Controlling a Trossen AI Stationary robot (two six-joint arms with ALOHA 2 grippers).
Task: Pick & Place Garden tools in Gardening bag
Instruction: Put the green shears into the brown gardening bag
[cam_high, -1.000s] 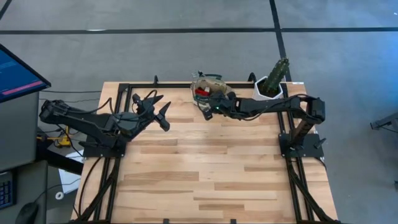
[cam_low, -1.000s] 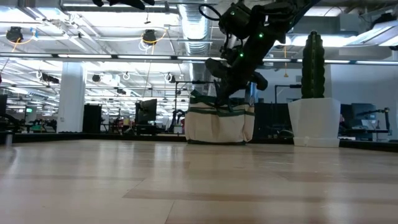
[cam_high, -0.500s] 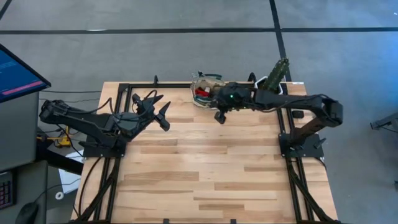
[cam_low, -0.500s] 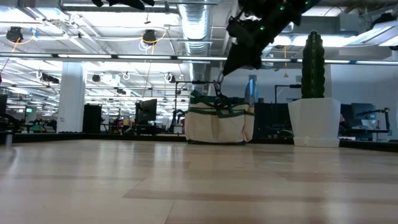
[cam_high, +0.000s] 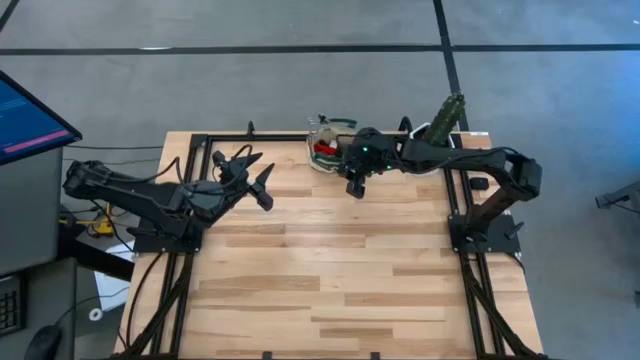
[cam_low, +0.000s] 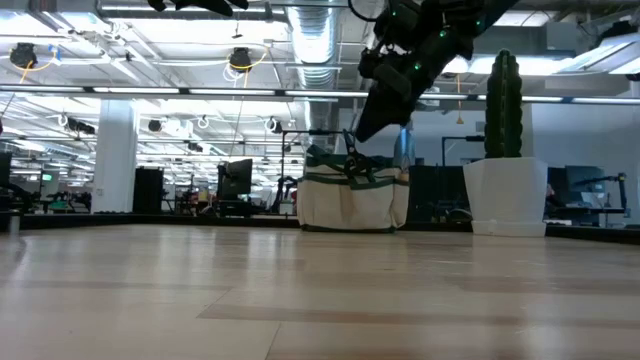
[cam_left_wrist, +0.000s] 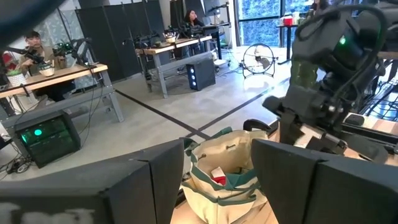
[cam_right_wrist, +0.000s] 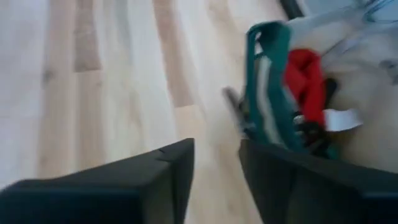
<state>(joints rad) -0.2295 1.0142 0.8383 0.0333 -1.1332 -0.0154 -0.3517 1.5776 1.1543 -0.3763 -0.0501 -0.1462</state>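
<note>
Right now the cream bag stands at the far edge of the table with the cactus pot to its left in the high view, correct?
Not quite. The high view shows the cactus pot to the right of the cream bag, not left. Both do stand at the table's far edge.

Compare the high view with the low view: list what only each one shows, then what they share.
Only the high view: the red-headed tool inside the bag.
Only the low view: the bag's side with its green trim, and the room behind.
Both: the bag, the cactus pot, the table, the right gripper beside the bag and the left gripper.
</note>
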